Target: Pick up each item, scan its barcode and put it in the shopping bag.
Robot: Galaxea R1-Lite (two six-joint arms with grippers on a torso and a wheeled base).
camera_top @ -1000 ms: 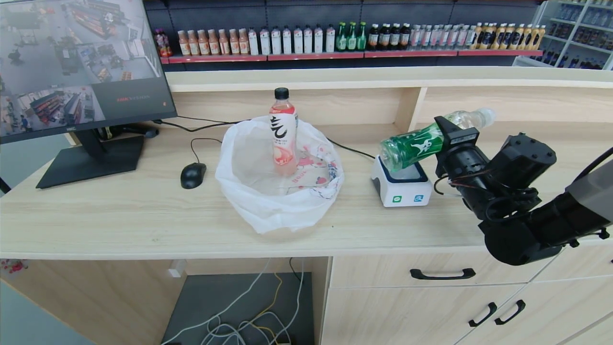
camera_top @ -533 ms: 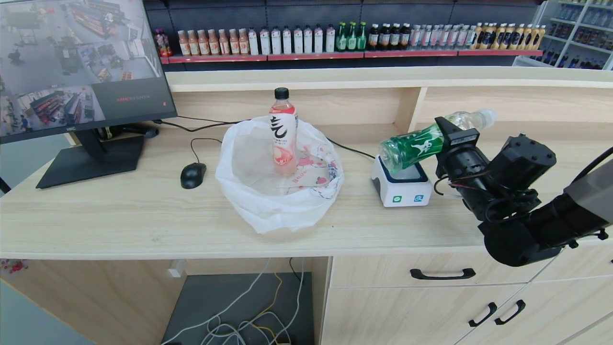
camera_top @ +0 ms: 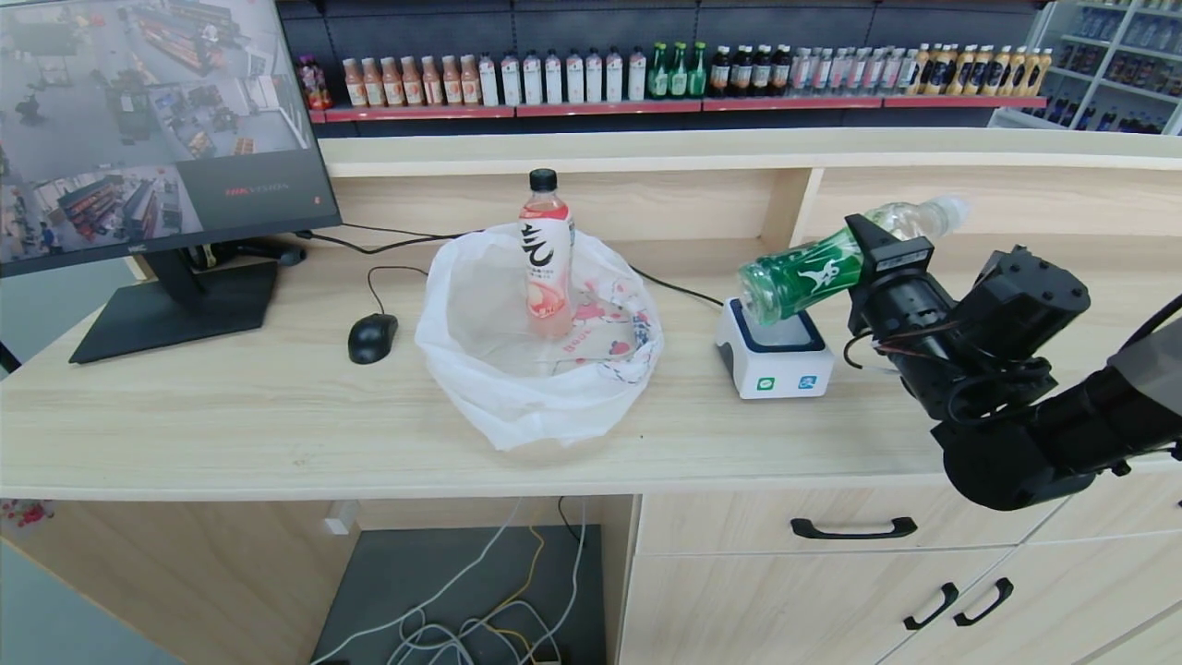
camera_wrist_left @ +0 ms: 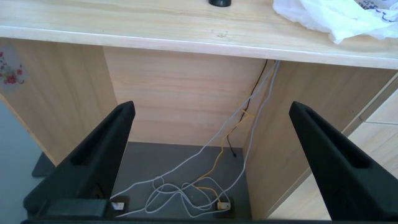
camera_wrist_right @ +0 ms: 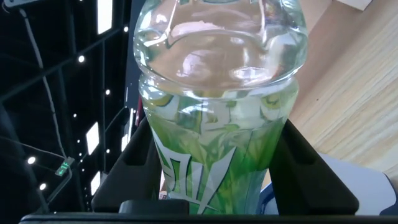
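Note:
My right gripper (camera_top: 877,261) is shut on a clear bottle with a green label (camera_top: 803,275), held nearly level just above the white barcode scanner (camera_top: 774,351) on the counter's right half. In the right wrist view the green-label bottle (camera_wrist_right: 217,124) sits between both dark fingers (camera_wrist_right: 134,168). A white plastic shopping bag (camera_top: 540,342) lies open mid-counter, with a pink drink bottle with a black cap (camera_top: 547,254) standing upright in it. My left gripper (camera_wrist_left: 208,162) hangs open below the counter edge, facing the cable bay.
A monitor (camera_top: 152,129) on its stand fills the counter's left, with a black mouse (camera_top: 372,337) and its cable beside the bag. A raised wooden ledge (camera_top: 739,148) runs behind. Drawers (camera_top: 854,528) sit under the counter. Loose cables (camera_wrist_left: 205,180) lie in the bay.
My right gripper has risen slightly and shifted a little to the right with the green-label bottle. The bag, pink bottle and scanner stay put.

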